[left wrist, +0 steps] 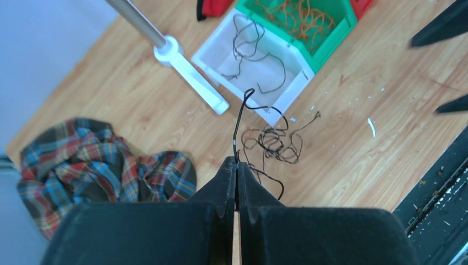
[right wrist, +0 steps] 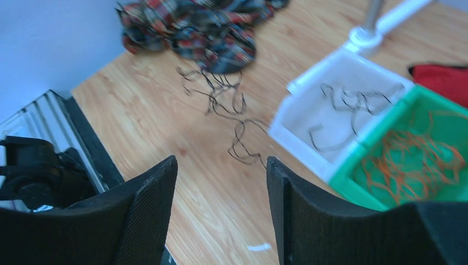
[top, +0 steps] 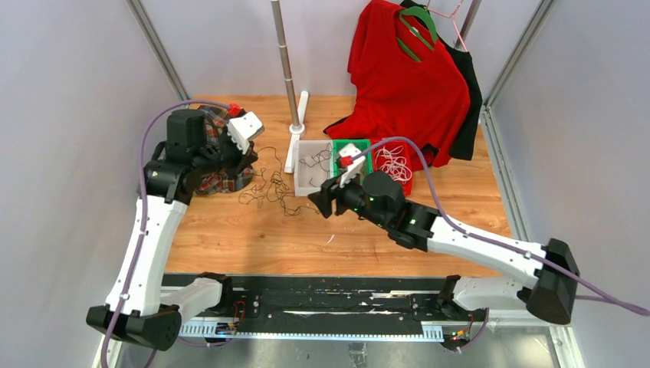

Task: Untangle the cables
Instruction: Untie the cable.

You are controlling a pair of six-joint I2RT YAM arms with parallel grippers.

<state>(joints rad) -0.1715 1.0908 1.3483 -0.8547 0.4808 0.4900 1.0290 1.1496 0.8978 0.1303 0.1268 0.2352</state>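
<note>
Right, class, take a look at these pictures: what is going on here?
The left gripper is shut on one black cable, which leads from its fingers to a dark tangle on the wooden table beside the white bin. The right gripper hangs open over the table, holding nothing. Some dark cables lie in the white bin, orange ones in the green bin.

Robot lab, 2 arms [top: 149,238] (grey panel walls [top: 69,77])

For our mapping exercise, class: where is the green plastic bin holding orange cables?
Top view: the green plastic bin sits right of centre on the wooden table, between a white plastic bin on its left and a red plastic bin on its right.
</note>
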